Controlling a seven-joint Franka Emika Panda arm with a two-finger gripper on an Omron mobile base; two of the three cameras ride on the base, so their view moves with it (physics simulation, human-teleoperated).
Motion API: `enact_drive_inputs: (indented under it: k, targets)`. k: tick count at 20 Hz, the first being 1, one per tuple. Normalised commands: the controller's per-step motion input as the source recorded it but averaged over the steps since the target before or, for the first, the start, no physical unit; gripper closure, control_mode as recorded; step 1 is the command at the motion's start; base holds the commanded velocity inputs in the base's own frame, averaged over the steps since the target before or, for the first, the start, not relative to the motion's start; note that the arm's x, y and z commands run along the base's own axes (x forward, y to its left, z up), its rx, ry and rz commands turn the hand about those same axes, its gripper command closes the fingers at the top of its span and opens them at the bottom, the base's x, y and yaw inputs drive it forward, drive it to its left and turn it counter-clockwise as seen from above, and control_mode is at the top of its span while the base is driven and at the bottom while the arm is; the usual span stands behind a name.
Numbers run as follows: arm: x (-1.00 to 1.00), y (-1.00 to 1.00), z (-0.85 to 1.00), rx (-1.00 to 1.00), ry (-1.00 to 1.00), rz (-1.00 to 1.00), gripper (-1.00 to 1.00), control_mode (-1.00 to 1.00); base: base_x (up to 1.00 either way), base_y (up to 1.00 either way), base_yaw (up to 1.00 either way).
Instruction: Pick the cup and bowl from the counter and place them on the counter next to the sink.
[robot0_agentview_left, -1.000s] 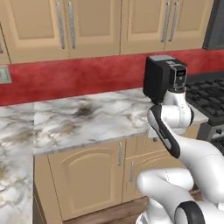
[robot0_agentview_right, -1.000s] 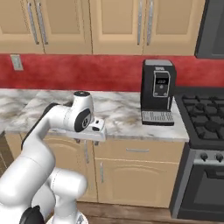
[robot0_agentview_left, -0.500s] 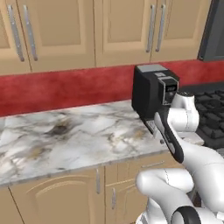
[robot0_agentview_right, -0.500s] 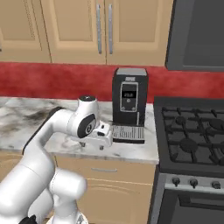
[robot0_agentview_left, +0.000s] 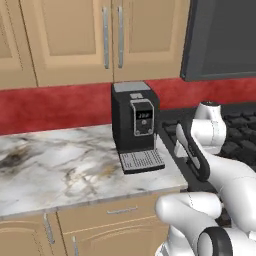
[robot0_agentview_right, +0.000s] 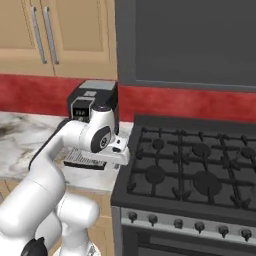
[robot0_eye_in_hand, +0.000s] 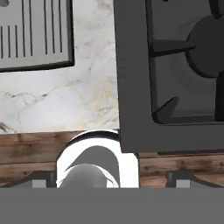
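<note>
The cup, the bowl and the sink are out of view. The marble counter (robot0_agentview_left: 55, 172) runs along the left, and its right end (robot0_agentview_right: 20, 137) meets the stove. My arm is folded close to the base, with the hand (robot0_agentview_right: 119, 151) pointing down over the seam between counter and stove. In the hand view my gripper (robot0_eye_in_hand: 112, 178) is open: its two dark fingertips (robot0_eye_in_hand: 43, 179) sit far apart with nothing between them, above the counter's front edge (robot0_eye_in_hand: 78, 98).
A black coffee machine (robot0_agentview_left: 135, 125) stands at the counter's right end, its ribbed drip tray (robot0_eye_in_hand: 35, 35) toward me. A black gas stove (robot0_agentview_right: 192, 172) with grates adjoins it on the right, under a dark hood (robot0_agentview_right: 185, 40). Tan wall cabinets (robot0_agentview_left: 75, 40) hang above.
The whole scene has slid left in both base views: the base has driven right along the counter. The coffee machine is now central and the stove has come in. The arm's pose is unchanged.
</note>
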Motion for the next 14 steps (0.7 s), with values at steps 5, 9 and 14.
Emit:
enact_drive_inputs:
  k: [5,9,14]
  targets:
    - [0.00,0.00,0.00,0.00,0.00,0.00,-1.00,1.00,-0.49,-1.00,0.02]
    - [0.00,0.00,0.00,0.00,0.00,0.00,-1.00,1.00,-0.40,-1.00,0.00]
    - [0.00,0.00,0.00,0.00,0.00,0.00,-1.00,1.00,-0.04,-1.00,0.00]
